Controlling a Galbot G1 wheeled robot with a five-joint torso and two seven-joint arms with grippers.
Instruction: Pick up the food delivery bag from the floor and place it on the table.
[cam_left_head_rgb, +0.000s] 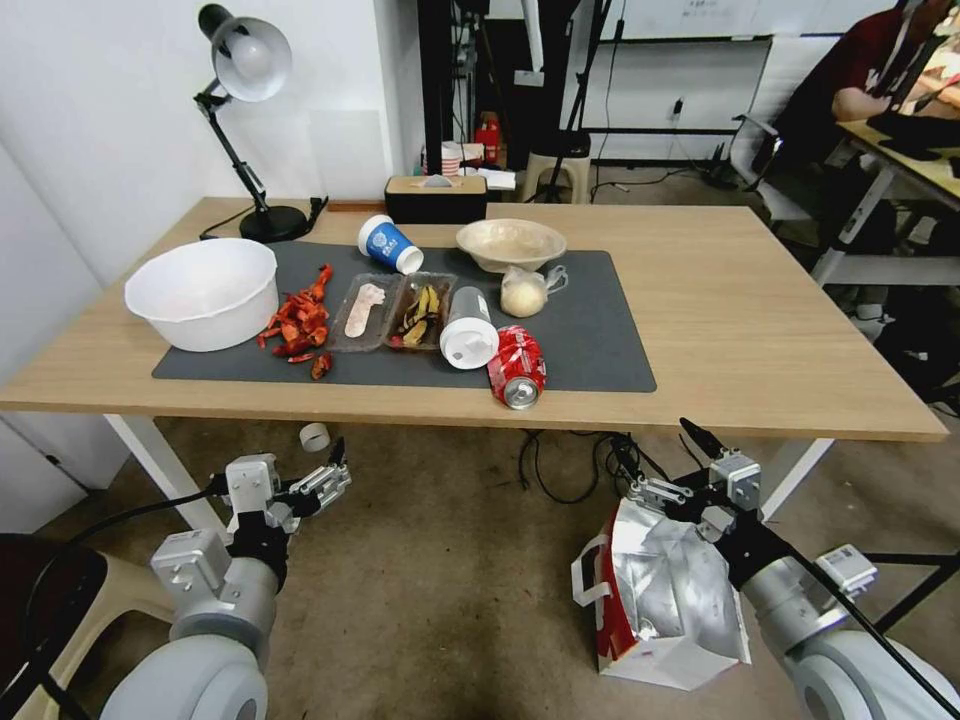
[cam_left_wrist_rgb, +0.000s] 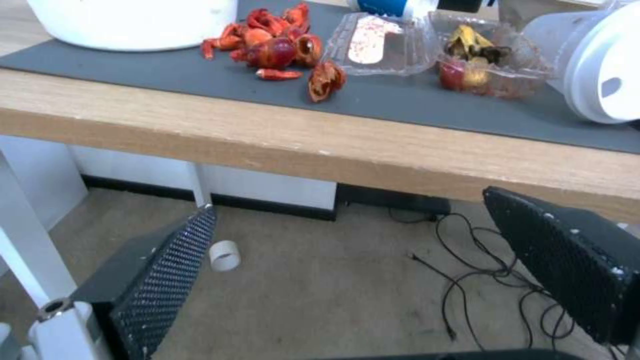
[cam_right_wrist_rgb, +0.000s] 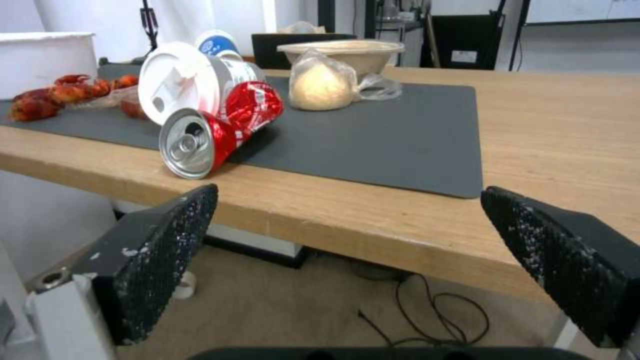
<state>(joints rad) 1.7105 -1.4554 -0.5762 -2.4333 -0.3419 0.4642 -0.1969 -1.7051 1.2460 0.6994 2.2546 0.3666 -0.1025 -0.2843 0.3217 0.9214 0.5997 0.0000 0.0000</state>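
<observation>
The food delivery bag (cam_left_head_rgb: 660, 590) stands on the floor (cam_left_head_rgb: 450, 580) at the lower right. It is white with a red side, its top is open on silver foil, and a white handle hangs to the left. My right gripper (cam_left_head_rgb: 655, 450) hovers over the bag's far top edge, just below the table's (cam_left_head_rgb: 760, 300) front edge. In the right wrist view the right gripper (cam_right_wrist_rgb: 347, 192) is open with nothing between its fingers. My left gripper (cam_left_head_rgb: 338, 465) hangs open over bare floor at the lower left, and the left wrist view shows the left gripper (cam_left_wrist_rgb: 350, 200) facing the table edge.
A dark grey mat (cam_left_head_rgb: 600, 330) holds a white bowl (cam_left_head_rgb: 205, 290), red shells (cam_left_head_rgb: 300, 325), plastic trays, cups and a crushed red can (cam_left_head_rgb: 517, 365). A lamp (cam_left_head_rgb: 245, 70) stands at the back left. Cables (cam_left_head_rgb: 570, 465) and a small white roll (cam_left_head_rgb: 314, 436) lie under the table, between white legs (cam_left_head_rgb: 160, 470).
</observation>
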